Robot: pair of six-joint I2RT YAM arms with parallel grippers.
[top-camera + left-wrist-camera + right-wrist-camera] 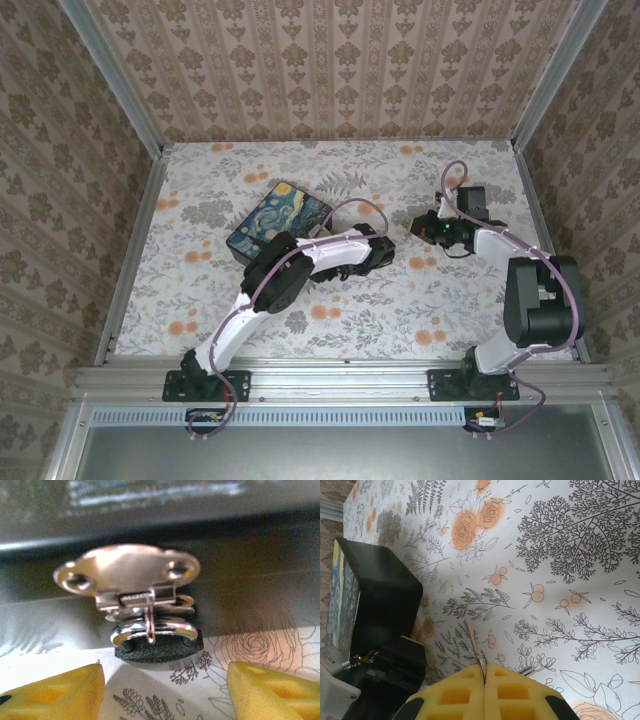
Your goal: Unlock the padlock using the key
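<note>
The padlock (156,645) hangs from the metal hasp (127,575) on the side of the black box (278,222). Its shiny shackle passes through the hasp loop and its dark body rests against the floral surface. My left gripper (165,680) is open, with one yellow finger (55,692) on each side just short of the padlock, touching nothing. My right gripper (485,667) is shut on the key (475,642), whose thin blade sticks out past the fingertips. In the top view the right gripper (425,228) hovers to the right of the box, apart from the left arm (330,245).
The box has a blue-and-yellow painted lid (340,595) and lies left of the middle of the floral table (420,300). Patterned walls (340,70) close in the back and both sides. A rail (340,378) runs along the near edge.
</note>
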